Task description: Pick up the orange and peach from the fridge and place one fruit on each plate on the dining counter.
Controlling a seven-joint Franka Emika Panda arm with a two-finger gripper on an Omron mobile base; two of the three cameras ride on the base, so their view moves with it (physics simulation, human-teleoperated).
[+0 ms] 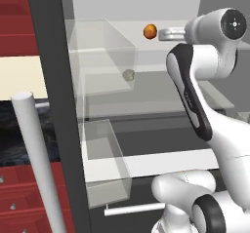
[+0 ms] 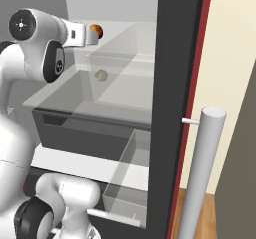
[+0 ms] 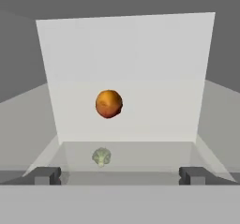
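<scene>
The gripper [image 3: 120, 175] reaches into the open fridge [image 1: 51, 105] with its two dark finger tips spread wide apart, nothing between them and nothing touched. Ahead of it, in the hand view, an orange-red round fruit [image 3: 109, 104] sits against the white back wall of the fridge, well apart from both tips; whether it is the orange or the peach cannot be told. In the left base view the same fruit [image 1: 150, 31] lies just beside the end of the hand, on an upper level of the white interior, and in the right base view it [image 2: 96, 31] shows just past the hand's tip. Below it, on a lower glass shelf [image 2: 65, 95], lies a small pale green floret of broccoli [image 3: 101, 157]. Clear bins [image 1: 100, 56] hang on the inside of the dark grey door, one above another, with a thin silver rail at the foot. A long silver bar handle [image 1: 36, 164] rises in the foreground. Red cabinets [image 1: 17, 20] stand to the left of the fridge, with red drawers and a dark marbled surface beneath.
</scene>
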